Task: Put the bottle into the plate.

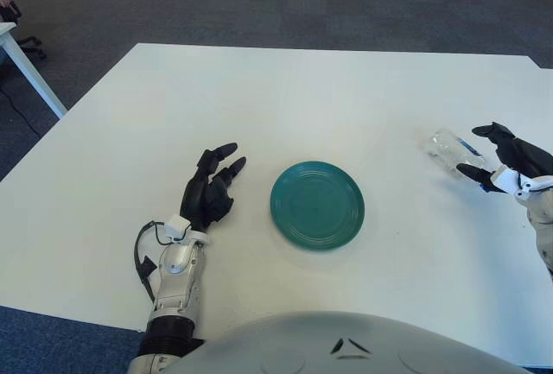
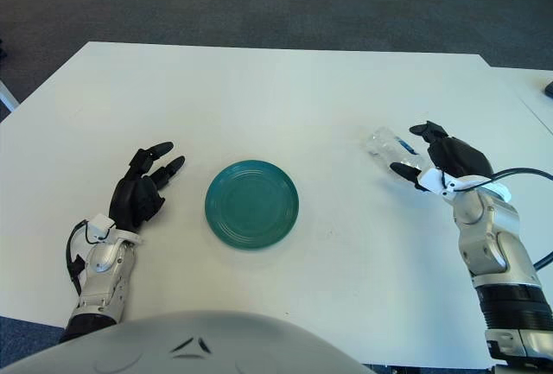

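Note:
A clear plastic bottle [image 1: 445, 148] lies on its side on the white table [image 1: 285, 98], far right of the teal plate [image 1: 316, 205]. My right hand [image 1: 467, 148] is at the bottle's near end. Its fingers are spread, one above and the thumb below that end, straddling it without closing. The bottle's cap end is hidden behind the hand. My left hand [image 1: 223, 163] shows just left of the plate, with its fingers relaxed and nothing in them.
The table's right edge runs close behind my right arm [image 2: 488, 253]. A second white table's leg [image 1: 33, 76] stands at the far left over dark carpet. My own torso [image 1: 346, 344] fills the bottom of the view.

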`<state>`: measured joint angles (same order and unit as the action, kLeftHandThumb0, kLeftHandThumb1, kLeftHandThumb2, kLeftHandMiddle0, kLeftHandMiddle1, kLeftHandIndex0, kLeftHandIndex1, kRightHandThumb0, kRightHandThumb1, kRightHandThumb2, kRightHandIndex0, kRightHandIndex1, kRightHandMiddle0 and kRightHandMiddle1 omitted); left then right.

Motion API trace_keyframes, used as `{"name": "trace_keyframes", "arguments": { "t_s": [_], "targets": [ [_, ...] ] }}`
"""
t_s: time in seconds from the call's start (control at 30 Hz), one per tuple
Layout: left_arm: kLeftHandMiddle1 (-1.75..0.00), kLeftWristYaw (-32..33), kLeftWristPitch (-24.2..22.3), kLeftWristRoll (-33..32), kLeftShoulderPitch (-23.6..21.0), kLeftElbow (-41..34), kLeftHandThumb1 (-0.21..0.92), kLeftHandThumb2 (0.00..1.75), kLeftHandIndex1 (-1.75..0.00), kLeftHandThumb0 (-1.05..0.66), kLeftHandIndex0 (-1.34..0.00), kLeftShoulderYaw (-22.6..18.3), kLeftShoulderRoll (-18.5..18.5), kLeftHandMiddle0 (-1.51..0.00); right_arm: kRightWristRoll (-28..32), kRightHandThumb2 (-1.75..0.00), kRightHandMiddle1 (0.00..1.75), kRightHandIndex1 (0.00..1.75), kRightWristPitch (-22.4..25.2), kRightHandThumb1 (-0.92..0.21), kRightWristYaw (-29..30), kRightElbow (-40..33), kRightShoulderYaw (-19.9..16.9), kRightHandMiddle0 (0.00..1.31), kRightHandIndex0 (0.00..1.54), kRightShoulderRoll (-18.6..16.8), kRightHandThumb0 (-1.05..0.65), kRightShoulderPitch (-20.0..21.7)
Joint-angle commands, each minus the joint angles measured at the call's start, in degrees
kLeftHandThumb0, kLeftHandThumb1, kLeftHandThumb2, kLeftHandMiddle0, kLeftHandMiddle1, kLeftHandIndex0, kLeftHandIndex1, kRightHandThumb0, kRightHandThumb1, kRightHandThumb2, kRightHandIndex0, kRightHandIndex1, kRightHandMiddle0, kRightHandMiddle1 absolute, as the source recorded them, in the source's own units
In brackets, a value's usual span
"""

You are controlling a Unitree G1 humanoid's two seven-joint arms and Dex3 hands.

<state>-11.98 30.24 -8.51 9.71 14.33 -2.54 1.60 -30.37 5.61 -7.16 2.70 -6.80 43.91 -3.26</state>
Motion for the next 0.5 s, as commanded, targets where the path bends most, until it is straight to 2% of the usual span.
{"name": "trace_keyframes", "arguments": {
  "t_s": [0.0,0.47],
  "targets": [
    [0.0,-0.55,-1.1,-0.54,1.07,2.52,0.92,0.96,-0.8,-0.64,-0.26,-0.25,-0.17,-0.67,-0.88,-0.66,0.24,0.0,0.52,-0.92,-1.86,-0.5,0.9,0.0,0.06,1.52,-1.05,0.79],
    [0.0,-1.02,-1.04,-0.8,0.84,2.88,0.92,0.96,-0.8,-0.64,-0.26,-0.69,-0.01,-0.67,-4.05,-0.67,0.03,0.0,3.93,-0.92,-6.42,-2.78,3.06,0.0,0.0,3.12,-1.05,1.22]
  ]
}}
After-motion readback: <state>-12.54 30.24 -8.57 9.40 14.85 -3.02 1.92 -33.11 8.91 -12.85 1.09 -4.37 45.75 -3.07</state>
